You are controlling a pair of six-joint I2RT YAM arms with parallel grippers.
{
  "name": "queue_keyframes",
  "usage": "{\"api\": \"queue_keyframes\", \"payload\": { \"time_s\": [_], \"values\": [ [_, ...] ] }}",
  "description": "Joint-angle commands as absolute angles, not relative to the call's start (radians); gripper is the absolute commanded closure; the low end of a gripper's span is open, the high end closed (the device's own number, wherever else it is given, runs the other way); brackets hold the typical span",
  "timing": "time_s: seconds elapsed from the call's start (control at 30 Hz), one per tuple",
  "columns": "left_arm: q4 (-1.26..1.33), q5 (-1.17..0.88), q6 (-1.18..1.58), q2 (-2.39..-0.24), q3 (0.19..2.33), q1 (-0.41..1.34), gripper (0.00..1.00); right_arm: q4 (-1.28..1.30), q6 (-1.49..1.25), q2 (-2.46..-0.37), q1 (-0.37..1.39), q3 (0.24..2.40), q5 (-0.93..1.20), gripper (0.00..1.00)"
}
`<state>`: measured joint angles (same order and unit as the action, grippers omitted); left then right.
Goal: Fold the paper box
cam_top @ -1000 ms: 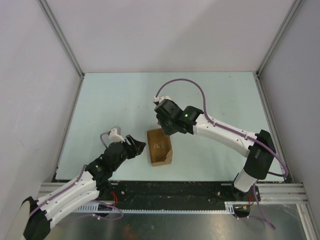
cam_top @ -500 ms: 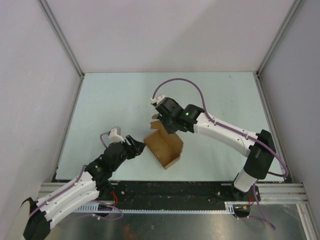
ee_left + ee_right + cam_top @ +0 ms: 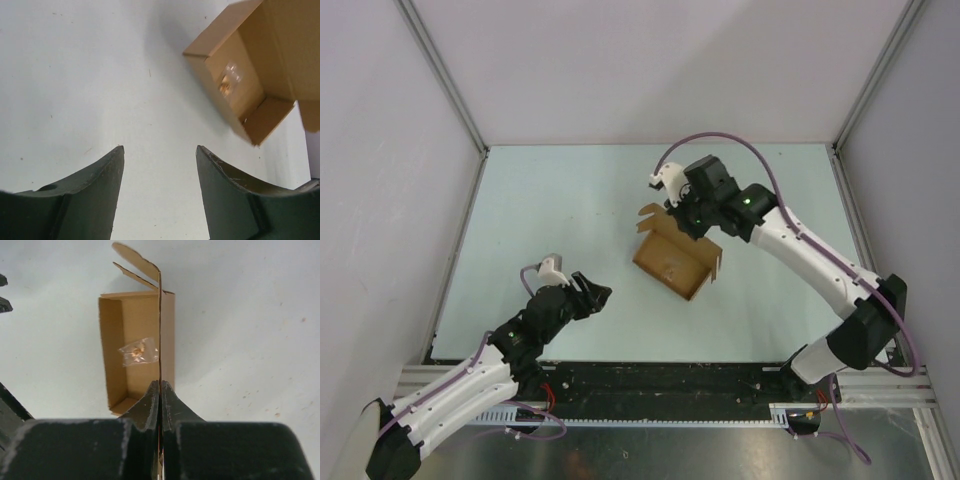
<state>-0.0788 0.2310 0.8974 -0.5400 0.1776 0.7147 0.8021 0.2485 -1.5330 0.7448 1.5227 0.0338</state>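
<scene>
The paper box (image 3: 672,262) is brown thin cardboard, open on top, hanging slantwise just above the pale table right of centre. Its lid panel stands upright on edge. My right gripper (image 3: 686,222) is shut on that upright panel at the box's back end; in the right wrist view its fingers (image 3: 150,402) pinch the thin sheet (image 3: 160,330) between them, just above the box's open inside (image 3: 132,325). My left gripper (image 3: 596,293) stands open with nothing in it, left of the box and apart from it. Its wrist view shows the box (image 3: 252,95) at the upper right, beyond the fingertips (image 3: 160,148).
A small clear plastic bag (image 3: 137,351) with something brownish in it lies on the box's floor (image 3: 229,84). Grey walls with metal posts (image 3: 442,75) close in the table on three sides. A black rail (image 3: 650,380) runs along the near edge.
My right gripper has shut on the box's upright panel and carried the box right and toward the back, turning it. The left arm has not moved.
</scene>
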Motion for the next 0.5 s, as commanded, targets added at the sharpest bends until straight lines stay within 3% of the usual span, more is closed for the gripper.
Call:
{"api": "queue_keyframes", "payload": {
  "time_s": [0.0,0.27,0.47],
  "values": [
    [-0.09,0.218,0.87,-0.525,0.213,0.704,0.35,0.785,0.483,-1.48,0.712,1.537,0.239,1.0],
    [-0.097,0.206,0.864,-0.514,0.207,0.703,0.35,0.963,0.709,-1.545,0.643,1.537,0.529,1.0],
    [-0.103,0.202,0.857,-0.505,0.206,0.703,0.35,1.017,0.79,-1.581,0.603,1.546,0.584,1.0]
  ]
}}
